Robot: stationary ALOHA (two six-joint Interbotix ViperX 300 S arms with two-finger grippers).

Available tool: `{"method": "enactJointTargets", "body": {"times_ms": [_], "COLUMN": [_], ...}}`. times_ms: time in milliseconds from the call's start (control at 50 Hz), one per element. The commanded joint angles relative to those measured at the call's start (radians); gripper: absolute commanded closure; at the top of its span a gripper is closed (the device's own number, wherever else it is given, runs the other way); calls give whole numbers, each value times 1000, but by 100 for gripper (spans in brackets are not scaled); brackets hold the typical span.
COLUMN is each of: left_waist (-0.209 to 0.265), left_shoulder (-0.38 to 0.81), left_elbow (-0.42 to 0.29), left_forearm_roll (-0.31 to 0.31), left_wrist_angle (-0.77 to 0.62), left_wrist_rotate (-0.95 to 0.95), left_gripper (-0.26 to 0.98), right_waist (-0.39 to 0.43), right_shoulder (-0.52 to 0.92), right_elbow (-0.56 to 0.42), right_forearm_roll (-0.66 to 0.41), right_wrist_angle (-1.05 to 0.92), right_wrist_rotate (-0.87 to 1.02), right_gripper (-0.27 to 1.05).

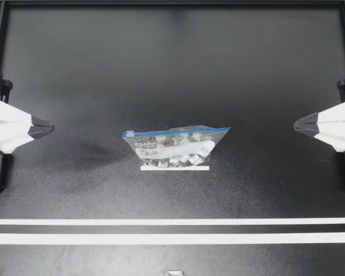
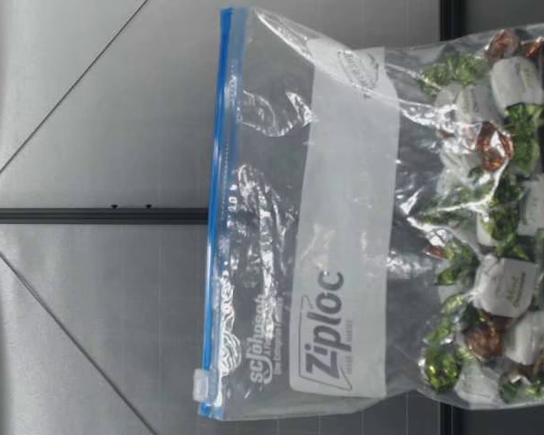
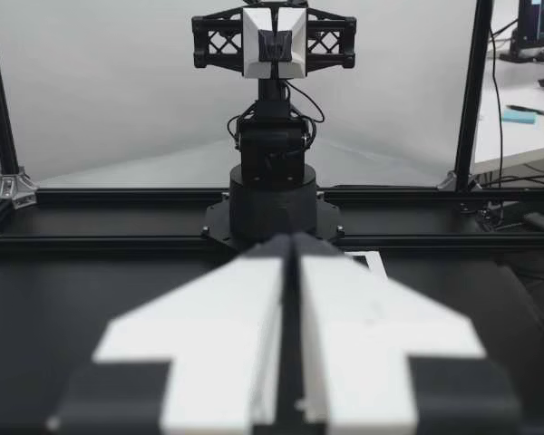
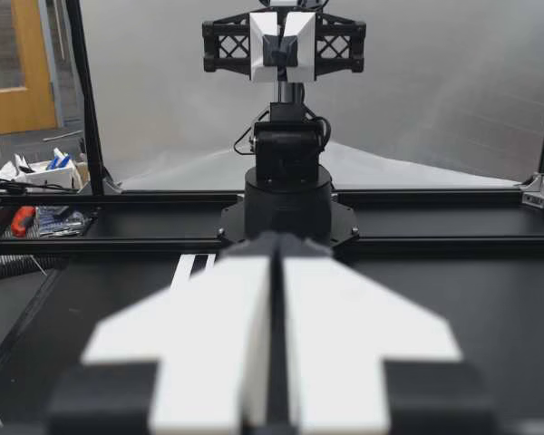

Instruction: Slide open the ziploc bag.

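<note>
Nothing's started: the ziploc bag [image 1: 175, 146] looks zipped, slider [image 1: 129, 133] at its left end, and your left gripper [image 1: 52, 127] and right gripper [image 1: 295, 125] sit closed, empty.

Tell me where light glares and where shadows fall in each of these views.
Top view: a soft pale sheen runs down the middle of the black table; a faint darker patch lies beside the ziploc bag, toward my left gripper. Low view: the bag's creased plastic throws small white glints; the candy wrappers shine. Wrist views: a bright pale backdrop, no hard shadows.
</note>
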Motion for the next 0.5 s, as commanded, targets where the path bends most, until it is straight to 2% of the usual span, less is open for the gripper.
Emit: {"method": "enactJointTargets", "body": {"times_ms": [0, 160, 380, 480], "left_waist": [3, 5, 6, 41], "left_shoulder": [25, 60, 140, 212], "left_elbow": [-15, -29, 26, 46], "left_forearm_roll": [-11, -15, -15, -29], "left_wrist_angle": [-5, -12, -18, -18], "left_wrist_rotate": [-9, -2, 0, -8], "left_gripper": [86, 90, 90, 90], "right_waist": [-6, -6, -20, -60], "right_shoulder": [6, 14, 107, 204], "right_elbow": [-5, 2, -40, -78], "right_forearm_roll": [-2, -2, -2, -2], "right_wrist_angle": [-5, -21, -193, -238], "right_wrist_rotate": [2, 3, -3, -5], "right_gripper": [91, 94, 94, 94]}}
